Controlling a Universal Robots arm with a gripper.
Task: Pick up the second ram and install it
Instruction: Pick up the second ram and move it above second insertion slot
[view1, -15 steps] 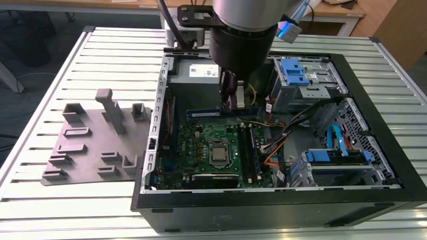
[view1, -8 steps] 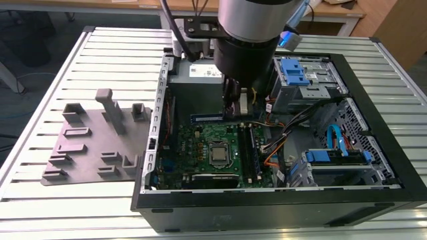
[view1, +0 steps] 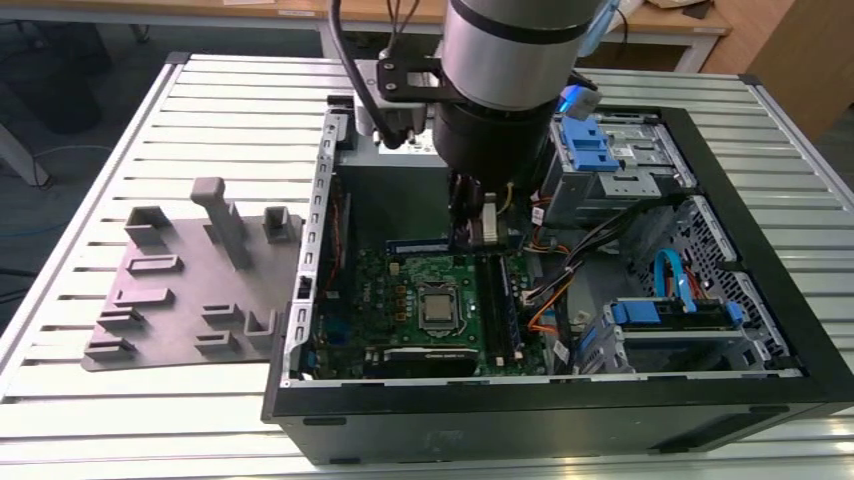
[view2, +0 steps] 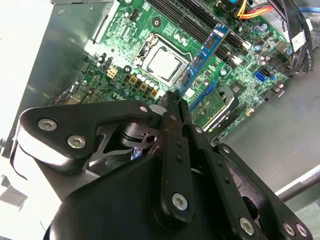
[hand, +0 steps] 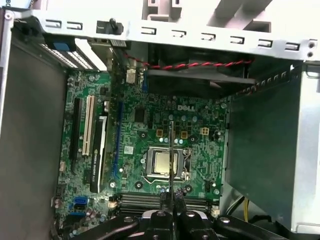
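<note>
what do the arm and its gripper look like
The arm is a thick round tube, silver-grey above and black below, with a light blue cap on one side. A black bracket sits beside it, and dark cables run up from there. The gripper is matte black: flat linked bars joined by silver screw heads, narrowing to two slim fingers.
</note>
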